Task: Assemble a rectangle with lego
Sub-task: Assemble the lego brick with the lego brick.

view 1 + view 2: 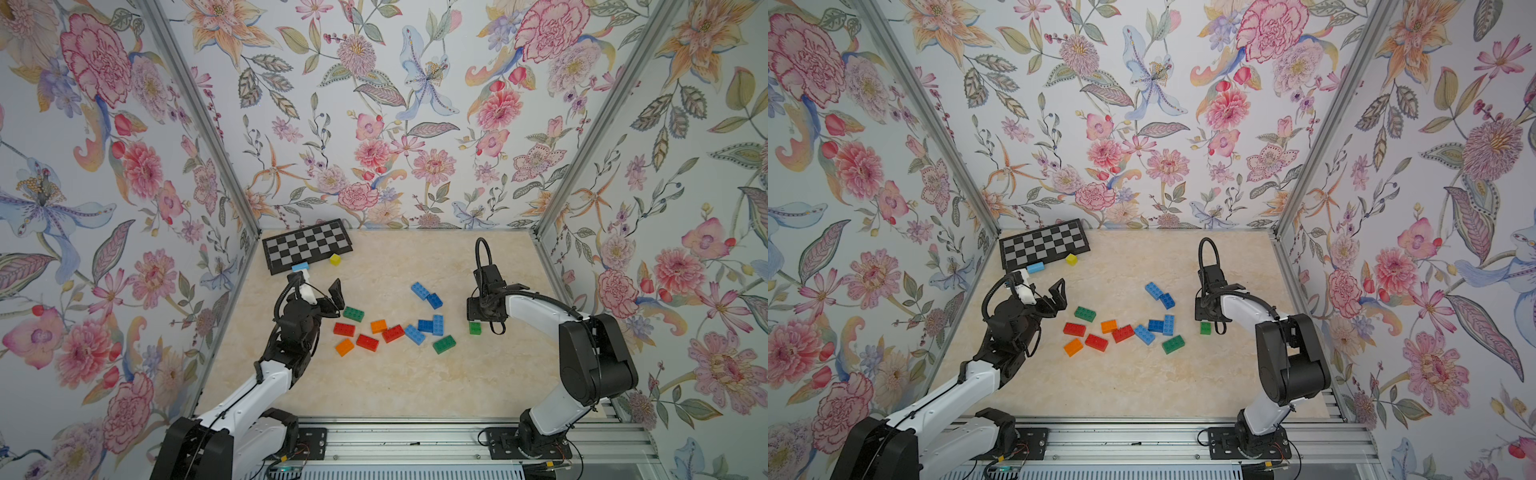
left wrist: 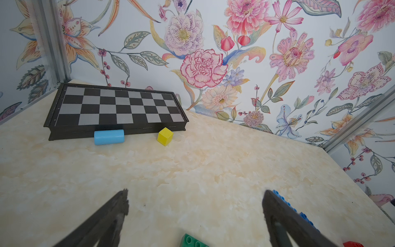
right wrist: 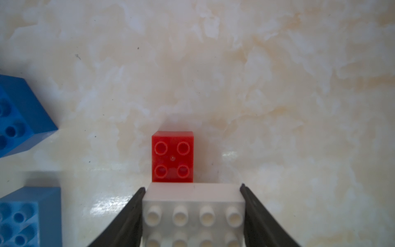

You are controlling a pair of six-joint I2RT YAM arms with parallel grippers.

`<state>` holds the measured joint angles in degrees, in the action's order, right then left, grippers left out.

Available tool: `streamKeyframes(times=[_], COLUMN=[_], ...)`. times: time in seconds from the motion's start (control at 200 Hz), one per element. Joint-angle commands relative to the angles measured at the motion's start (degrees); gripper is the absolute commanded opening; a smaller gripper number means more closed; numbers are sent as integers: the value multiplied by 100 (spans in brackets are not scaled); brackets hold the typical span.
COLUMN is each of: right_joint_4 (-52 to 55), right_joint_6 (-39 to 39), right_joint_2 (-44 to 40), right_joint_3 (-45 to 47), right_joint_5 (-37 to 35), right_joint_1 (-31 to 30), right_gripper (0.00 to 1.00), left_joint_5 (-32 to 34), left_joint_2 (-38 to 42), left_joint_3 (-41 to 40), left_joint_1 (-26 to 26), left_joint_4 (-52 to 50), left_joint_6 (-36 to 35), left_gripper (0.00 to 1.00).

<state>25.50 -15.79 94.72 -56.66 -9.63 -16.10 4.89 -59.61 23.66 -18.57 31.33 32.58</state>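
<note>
The left arm (image 1: 249,395) reaches forward from its near base with the wrist raised. The left gripper (image 2: 195,197) points low toward the far wall, its jaws spread wide with nothing between them (only table (image 2: 192,171) and part of a green brick on it show there). The right arm (image 1: 536,309) bends at a high elbow and stretches its forearm inward, so the right gripper (image 3: 192,188) aims straight down. Its jaws are clamped on the short ends of a white brick (image 3: 193,205), studs up. I cannot tell whether that brick rests on the table or hangs just above it.

Only the right wrist view shows the white brick and a small red brick (image 3: 172,157) just beyond it. In both top views the gripper body hides them. The top views show the loose bricks (image 1: 392,333) scattered mid-table between the arms, in red, orange, blue and green. A small green brick (image 1: 475,328) lies just beside the right gripper. The left wrist view shows a chessboard (image 2: 115,107), a blue cylinder (image 2: 109,136) against its near edge and a yellow cube (image 2: 165,136) nearby.
</note>
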Motion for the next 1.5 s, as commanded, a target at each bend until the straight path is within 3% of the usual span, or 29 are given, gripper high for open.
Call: streamKeyframes(times=[0.0, 0.545, 1.496], right_joint_4=[289, 289, 289], right_joint_6=[78, 33, 273], right_joint_2=[101, -112, -806], right_joint_3=[216, 104, 72], right_joint_5=[24, -73, 408], right_joint_1=[-51, -69, 239], right_gripper=[11, 12, 17], left_joint_5=[70, 60, 2], left_joint_2=[-39, -37, -131], left_joint_3=[-2, 16, 27], left_joint_1=[-31, -25, -42], left_joint_4=[102, 101, 270], left_joint_6=[121, 126, 113], left_gripper=[99, 99, 99])
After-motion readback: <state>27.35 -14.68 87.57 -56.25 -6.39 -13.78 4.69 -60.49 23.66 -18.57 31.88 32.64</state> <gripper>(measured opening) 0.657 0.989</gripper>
